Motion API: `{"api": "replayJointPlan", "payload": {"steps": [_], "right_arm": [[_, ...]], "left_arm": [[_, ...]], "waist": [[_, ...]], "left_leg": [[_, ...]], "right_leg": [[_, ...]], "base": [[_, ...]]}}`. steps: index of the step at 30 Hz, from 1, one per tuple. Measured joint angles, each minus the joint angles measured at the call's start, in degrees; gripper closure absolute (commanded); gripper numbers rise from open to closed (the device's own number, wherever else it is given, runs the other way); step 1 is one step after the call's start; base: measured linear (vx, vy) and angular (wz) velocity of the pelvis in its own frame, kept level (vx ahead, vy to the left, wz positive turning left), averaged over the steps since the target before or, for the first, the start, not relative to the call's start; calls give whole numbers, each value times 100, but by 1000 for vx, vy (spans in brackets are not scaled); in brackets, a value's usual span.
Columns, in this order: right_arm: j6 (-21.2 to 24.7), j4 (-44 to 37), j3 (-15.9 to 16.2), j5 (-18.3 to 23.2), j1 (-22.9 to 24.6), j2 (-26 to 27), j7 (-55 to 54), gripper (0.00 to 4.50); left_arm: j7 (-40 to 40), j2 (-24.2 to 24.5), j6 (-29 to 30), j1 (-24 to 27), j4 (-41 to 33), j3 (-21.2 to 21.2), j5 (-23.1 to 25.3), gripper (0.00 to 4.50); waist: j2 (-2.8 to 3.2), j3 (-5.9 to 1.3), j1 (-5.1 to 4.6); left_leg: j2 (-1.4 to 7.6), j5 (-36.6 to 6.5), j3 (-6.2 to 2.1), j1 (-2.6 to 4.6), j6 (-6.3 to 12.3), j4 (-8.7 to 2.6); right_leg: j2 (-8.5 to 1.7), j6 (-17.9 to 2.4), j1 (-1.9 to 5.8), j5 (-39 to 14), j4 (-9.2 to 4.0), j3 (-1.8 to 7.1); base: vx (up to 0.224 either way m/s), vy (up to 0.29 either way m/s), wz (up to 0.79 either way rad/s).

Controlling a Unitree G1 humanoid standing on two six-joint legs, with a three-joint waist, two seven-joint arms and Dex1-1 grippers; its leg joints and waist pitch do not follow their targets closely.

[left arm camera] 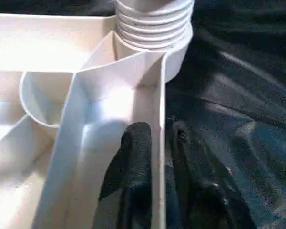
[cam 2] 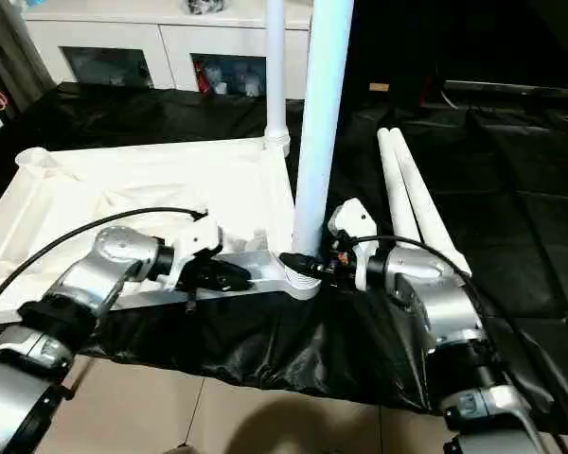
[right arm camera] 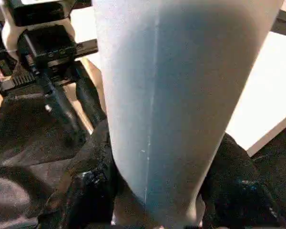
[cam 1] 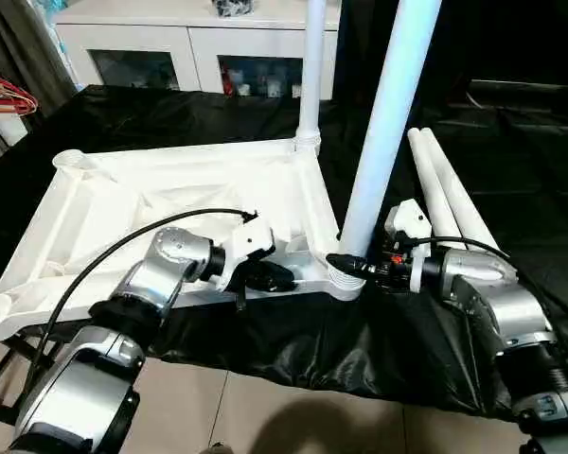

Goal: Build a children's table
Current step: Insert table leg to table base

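The children's table top (cam 1: 170, 189) lies upside down on black cloth, ribbed underside up. One white leg (cam 1: 310, 76) stands upright in the far right corner socket. A second leg (cam 1: 388, 123) stands in the near right socket, its threaded base (left arm camera: 152, 24) at the socket's rim. My right gripper (cam 1: 352, 266) is shut on this leg just above the socket, a finger (right arm camera: 93, 176) on each side. My left gripper (cam 1: 270, 277) is slightly open astride the top's near rim, the thin wall between its fingers (left arm camera: 133, 148). Two more legs (cam 1: 450, 189) lie side by side on the cloth to the right.
A white cabinet with glass doors (cam 1: 189, 47) stands behind the work. Red hangers (cam 1: 5, 95) hang at the far left. The black cloth (cam 1: 293, 340) drapes over the near edge, with tiled floor (cam 1: 265, 416) below.
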Motion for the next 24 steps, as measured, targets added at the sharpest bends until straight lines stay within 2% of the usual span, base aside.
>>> {"api": "replayJointPlan", "payload": {"steps": [7, 9, 12, 13, 17, 24], "right_arm": [[12, -68, -6, 3, 49, 28, -31, 255], [16, -69, -8, 3, 48, 28, -31, 255], [19, -69, -8, 2, 48, 32, -32, 255], [19, -70, -7, 1, 48, 33, -32, 255], [19, -75, -8, 0, 51, 36, -31, 255], [23, -103, -7, -2, 63, 56, -25, 255]], "left_arm": [[-254, 137, -3, 53, 0, -7, 5, 346], [-247, 138, -35, 57, 0, -8, 19, 374], [-151, 126, -93, 55, 38, -3, 29, 384], [-132, 125, -109, 54, 57, -2, 31, 408], [-67, 74, -136, 54, 123, 53, 25, 437], [-128, 68, -113, 54, 123, 76, 25, 449]], "waist": [[1, -1, -3], [1, -1, -4], [1, -1, -4], [1, -1, -4], [1, -1, -5], [1, -1, -14]], "left_leg": [[0, 0, 0, 2, 0, 0], [-1, 0, 0, 2, 0, 0], [0, 0, 0, 3, 0, 0], [-1, 0, 0, 3, 0, 0], [-1, 0, 0, 3, 0, 1], [-1, 0, 1, 3, 0, 2]], "right_leg": [[0, 0, -1, 0, 5, 0], [0, 0, 0, 0, 5, 2], [0, 0, -1, 0, 7, 1], [0, 0, -1, 0, 7, 1], [0, 0, -1, 0, 7, 2], [1, 1, -1, -1, 5, 4]], "base": [[0, 0, 0], [0, 0, 0], [0, 0, 0], [0, 0, 0], [0, 0, 0], [0, 0, 0]]}}
